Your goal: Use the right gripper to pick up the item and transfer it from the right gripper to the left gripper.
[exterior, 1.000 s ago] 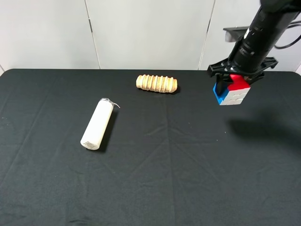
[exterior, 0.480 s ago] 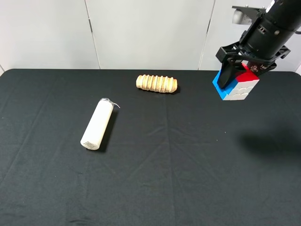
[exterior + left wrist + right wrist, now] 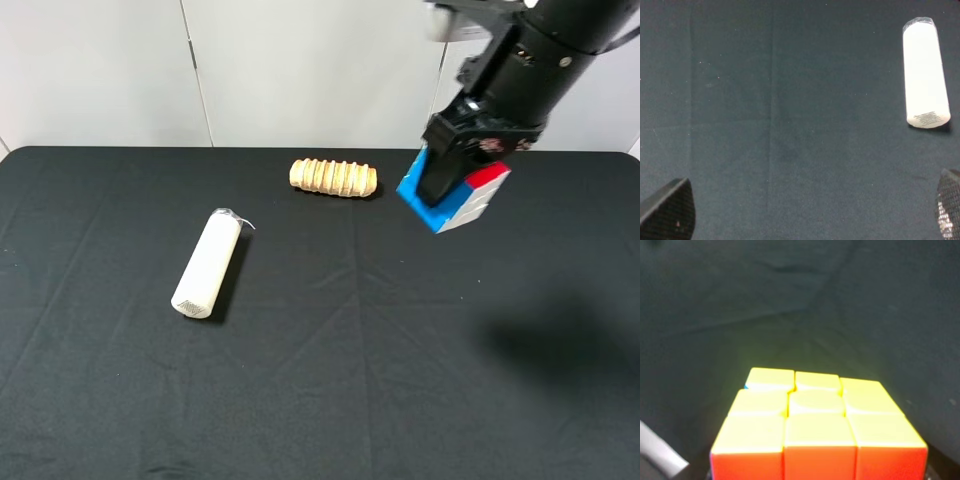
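The item, a puzzle cube (image 3: 472,198) with blue, red and white faces, hangs tilted in the air over the back right of the black table. My right gripper (image 3: 452,186) is shut on it from above; one black finger crosses its blue face. In the right wrist view the cube's yellow and orange faces fill the lower middle, high above the cloth. My left gripper (image 3: 807,212) is open and empty. Only its two fingertips (image 3: 667,210) show, over bare cloth. The left arm is out of the exterior high view.
A white cylinder (image 3: 207,263) lies at the table's left centre and also shows in the left wrist view (image 3: 925,72). A ribbed wooden roller (image 3: 334,177) lies at the back centre, left of the cube. The black cloth (image 3: 350,380) covers the table.
My right arm has carried the cube left and toward the table's middle. The cube now tilts more. The cylinder and the roller have not moved.
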Robot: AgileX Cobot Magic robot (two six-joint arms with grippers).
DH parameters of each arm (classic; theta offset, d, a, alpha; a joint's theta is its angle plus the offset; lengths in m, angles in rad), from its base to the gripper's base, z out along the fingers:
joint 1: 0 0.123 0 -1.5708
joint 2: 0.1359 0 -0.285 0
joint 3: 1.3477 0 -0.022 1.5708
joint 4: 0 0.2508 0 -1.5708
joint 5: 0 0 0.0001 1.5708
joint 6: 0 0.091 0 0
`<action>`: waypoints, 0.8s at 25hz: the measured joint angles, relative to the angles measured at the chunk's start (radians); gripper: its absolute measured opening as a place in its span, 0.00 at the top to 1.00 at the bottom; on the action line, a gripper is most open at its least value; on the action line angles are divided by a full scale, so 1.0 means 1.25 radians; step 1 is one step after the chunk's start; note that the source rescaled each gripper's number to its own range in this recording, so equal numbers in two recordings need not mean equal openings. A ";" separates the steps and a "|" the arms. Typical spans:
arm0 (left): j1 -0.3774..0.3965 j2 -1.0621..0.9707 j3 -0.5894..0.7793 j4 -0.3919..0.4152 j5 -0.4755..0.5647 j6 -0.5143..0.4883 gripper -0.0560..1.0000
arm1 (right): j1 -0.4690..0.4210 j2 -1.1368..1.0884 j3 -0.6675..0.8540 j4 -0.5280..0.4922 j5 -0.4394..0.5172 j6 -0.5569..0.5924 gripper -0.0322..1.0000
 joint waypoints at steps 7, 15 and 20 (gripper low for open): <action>0.000 0.000 0.000 0.000 -0.001 0.000 0.11 | 0.045 0.000 0.000 0.182 -0.024 -0.175 0.97; 0.000 0.000 -0.003 -0.037 0.005 0.038 0.11 | 0.047 0.000 0.000 0.356 -0.024 -0.329 0.97; 0.000 0.063 -0.045 -0.091 0.031 0.096 0.11 | 0.047 0.000 0.000 0.368 -0.024 -0.340 0.97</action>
